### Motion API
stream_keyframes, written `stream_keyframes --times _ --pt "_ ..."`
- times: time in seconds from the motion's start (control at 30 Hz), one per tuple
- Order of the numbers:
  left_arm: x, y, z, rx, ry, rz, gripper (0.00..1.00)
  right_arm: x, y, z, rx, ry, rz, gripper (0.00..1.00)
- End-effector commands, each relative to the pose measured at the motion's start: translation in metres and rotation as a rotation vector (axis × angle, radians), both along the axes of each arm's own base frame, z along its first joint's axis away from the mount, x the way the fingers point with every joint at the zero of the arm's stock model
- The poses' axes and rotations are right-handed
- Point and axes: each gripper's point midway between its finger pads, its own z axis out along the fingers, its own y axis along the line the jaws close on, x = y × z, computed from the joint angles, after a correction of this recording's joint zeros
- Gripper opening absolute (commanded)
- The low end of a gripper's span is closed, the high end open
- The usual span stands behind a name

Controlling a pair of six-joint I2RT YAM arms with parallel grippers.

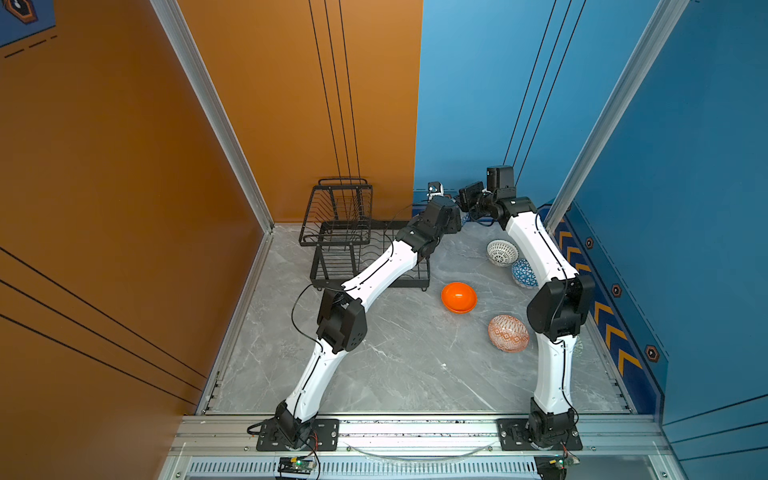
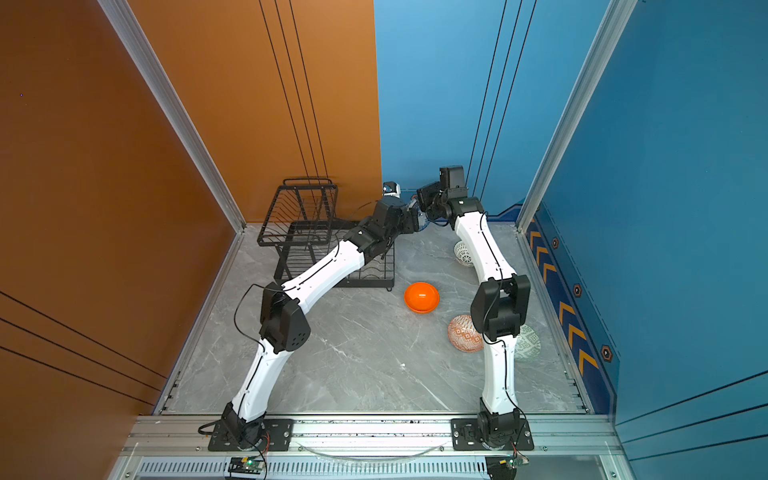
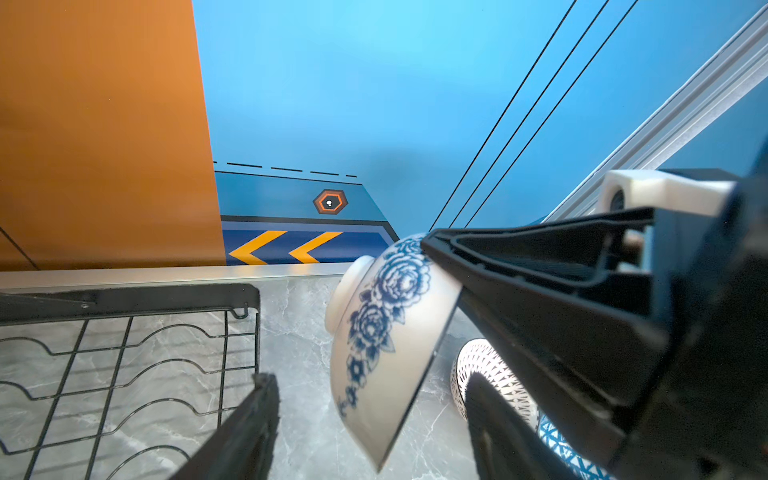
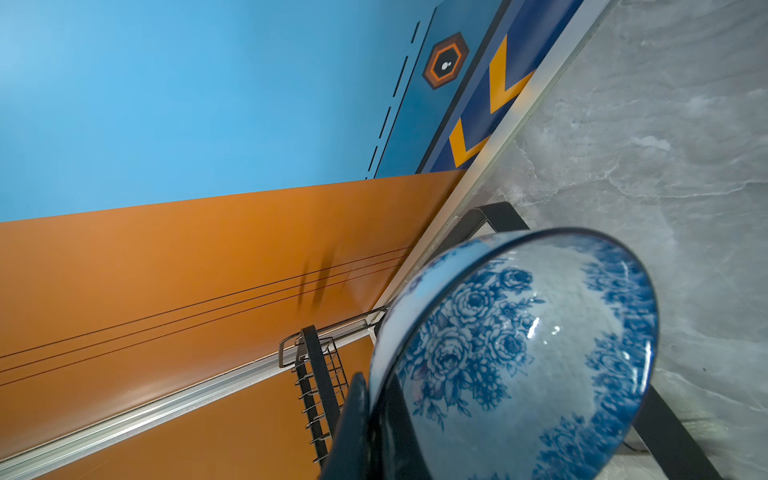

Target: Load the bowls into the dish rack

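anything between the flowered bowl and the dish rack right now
Only a finger of the left gripper, on the rack side. Its open jaws flank the flowered bowl, which the right gripper holds by the rim beside the dish rack; otherwise just table.

Bowls: six in all, one of each pattern; blue-white floral bowl [image 3: 386, 340] x1; plain orange bowl [image 1: 459, 297] x1; white lattice bowl [image 1: 502, 252] x1; blue triangle bowl [image 1: 523, 273] x1; orange-white geometric bowl [image 1: 508, 333] x1; pale green bowl [image 2: 528, 343] x1, mostly hidden behind an arm in the top left view; dish rack [image 1: 334, 242]: one, black wire, two tiers; robot arms: two, left arm [image 1: 374, 274] and right arm [image 1: 536, 245].
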Motion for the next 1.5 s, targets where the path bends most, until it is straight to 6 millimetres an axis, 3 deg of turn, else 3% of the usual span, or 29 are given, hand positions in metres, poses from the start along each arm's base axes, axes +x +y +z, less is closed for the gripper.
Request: stream_keyframes --times 0.0,0.3,0.57,0.9,1.47 --pt "0.003 -0.002 -0.004 0.020 -0.010 0.006 0.67 -0.017 0.001 0.070 0.053 -0.142 0.013 0.00" --pt "0.002 -0.008 -0.018 0.040 0.008 -0.018 0.59 -0.017 0.003 0.069 0.084 -0.131 0.014 0.00" --pt "0.006 -0.001 -0.017 0.044 0.005 0.002 0.34 -0.020 0.012 0.065 0.099 -0.118 0.048 0.00" --pt "0.012 0.011 -0.018 0.032 0.014 0.032 0.22 -0.034 0.010 0.060 0.120 -0.105 0.057 0.00" --pt "0.012 0.010 -0.020 0.012 0.027 0.034 0.00 -0.043 0.010 0.047 0.133 -0.058 0.038 0.00"
